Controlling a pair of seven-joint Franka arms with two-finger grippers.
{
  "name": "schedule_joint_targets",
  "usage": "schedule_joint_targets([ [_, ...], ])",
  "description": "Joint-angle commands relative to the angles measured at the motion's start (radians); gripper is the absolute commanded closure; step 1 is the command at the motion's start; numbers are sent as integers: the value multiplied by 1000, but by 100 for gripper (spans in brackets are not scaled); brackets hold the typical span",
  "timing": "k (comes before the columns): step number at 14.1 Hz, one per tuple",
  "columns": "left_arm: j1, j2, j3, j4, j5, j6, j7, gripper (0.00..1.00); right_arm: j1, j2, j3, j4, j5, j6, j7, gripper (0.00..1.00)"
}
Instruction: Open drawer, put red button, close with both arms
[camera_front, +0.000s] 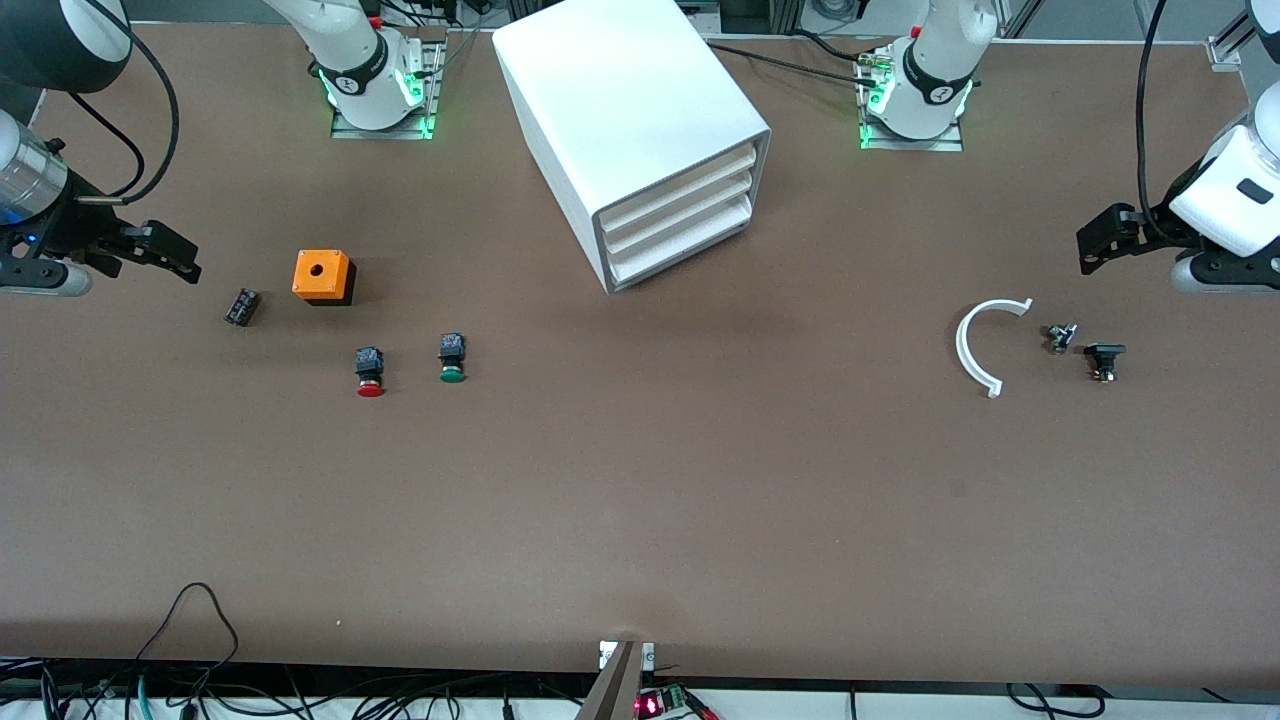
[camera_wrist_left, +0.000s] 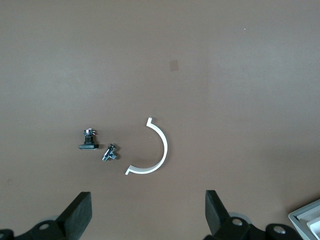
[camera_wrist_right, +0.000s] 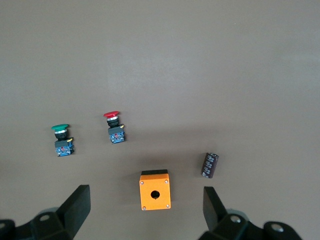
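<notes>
Nearest the front camera, the red button (camera_front: 370, 372) is lying on its side on the brown table (camera_front: 640, 520), cap toward the camera, with the green button (camera_front: 451, 359) lying just beside it, toward the left arm's end. Slightly farther from the camera, the orange box (camera_front: 323, 276) with a hole in its top is sitting near both buttons, and a small dark cylinder (camera_front: 242, 306) is resting beside it toward the right arm's end.

Midway along the table, between the two arm bases, the white cabinet (camera_front: 625, 120) is standing with its three drawers facing the camera at an angle. All three, including the drawer (camera_front: 675, 205) in the middle, are sitting pushed in, so nothing inside is showing.

Toward the left arm's end, a white curved strip (camera_front: 975, 345) is lying flat, with a small metal part (camera_front: 1060, 337) and a black part (camera_front: 1103, 358) just beside it.

Both arms are waiting. The right gripper (camera_front: 165, 250) is hovering with fingers spread and empty over the table's edge near the cylinder; the left gripper (camera_front: 1108, 238) is hovering, likewise spread and empty, over the table by the small parts.

Cables are trailing along the table's near edge.
</notes>
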Motion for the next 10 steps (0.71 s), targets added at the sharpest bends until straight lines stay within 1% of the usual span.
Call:
schedule_joint_targets([
  [1, 6, -7, -6, 12, -6, -8, 6, 0, -2, 9, 0, 14, 22, 3, 4, 0],
  [10, 4, 4, -4, 27, -17, -7, 4, 0, -2, 9, 0, 14, 23, 3, 4, 0],
])
